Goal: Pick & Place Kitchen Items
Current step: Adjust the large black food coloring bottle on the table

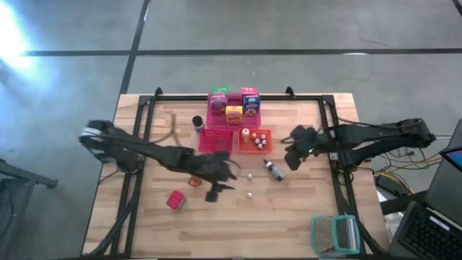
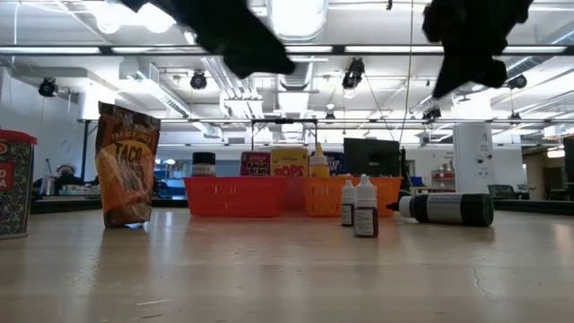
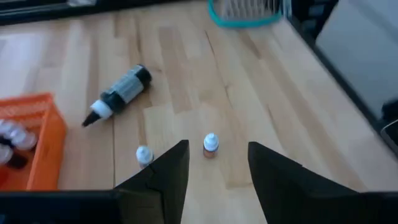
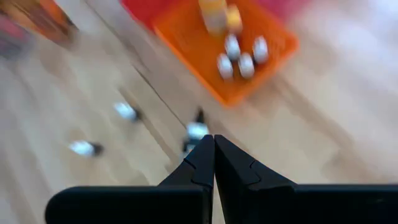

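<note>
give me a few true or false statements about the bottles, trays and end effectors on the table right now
1. The dark bottle lies on its side on the table. True.
2. The left end effector holds a small dropper bottle. False: its fingers are apart and empty, the bottle standing beyond them.
3. The right end effector is shut. True.
4. The orange tray is empty. False: small white-capped bottles sit in it.
5. Two small dropper bottles stand outside the trays. True.

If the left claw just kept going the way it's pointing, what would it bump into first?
Probably the small white-capped bottle, standing on the table straight ahead of the open left gripper. A second bottle stands off to one side. Depth is uncertain.
</note>
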